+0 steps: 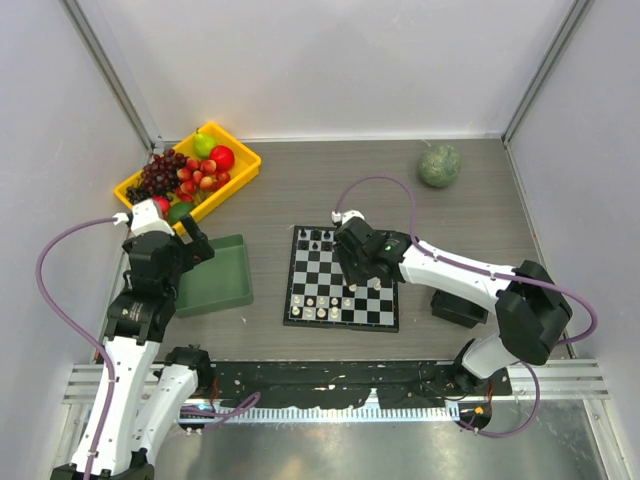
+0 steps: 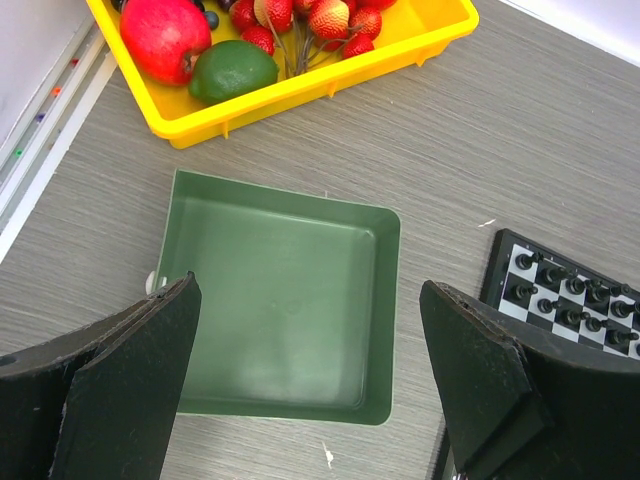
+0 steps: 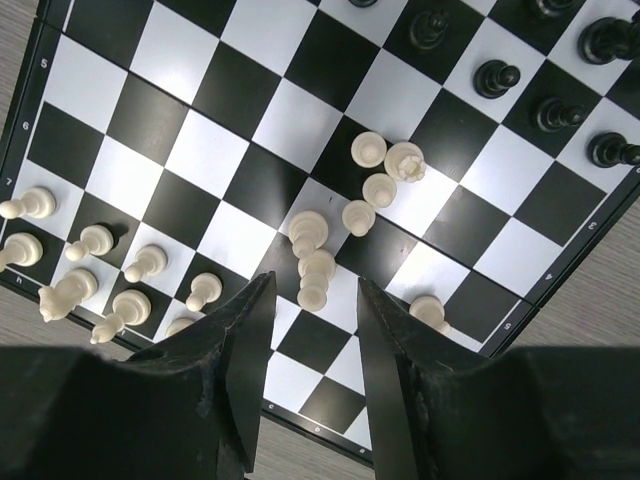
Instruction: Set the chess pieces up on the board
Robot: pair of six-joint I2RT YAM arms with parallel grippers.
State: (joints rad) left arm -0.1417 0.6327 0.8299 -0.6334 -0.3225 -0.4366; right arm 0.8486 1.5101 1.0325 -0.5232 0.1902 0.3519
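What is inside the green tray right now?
The tray shows only a bare green floor. Its near-left corner is hidden behind the left end effector, so that part cannot be checked.

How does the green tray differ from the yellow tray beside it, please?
The yellow tray is full of fruit; the green tray shows only its bare floor. The yellow tray sits farther back, turned diagonally; the green tray lies nearer, beside the board. Both are shallow, rimmed and rest flat on the table.

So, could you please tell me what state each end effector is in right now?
Left end effector: wide open, empty.
Right end effector: partly open, gripping nothing.
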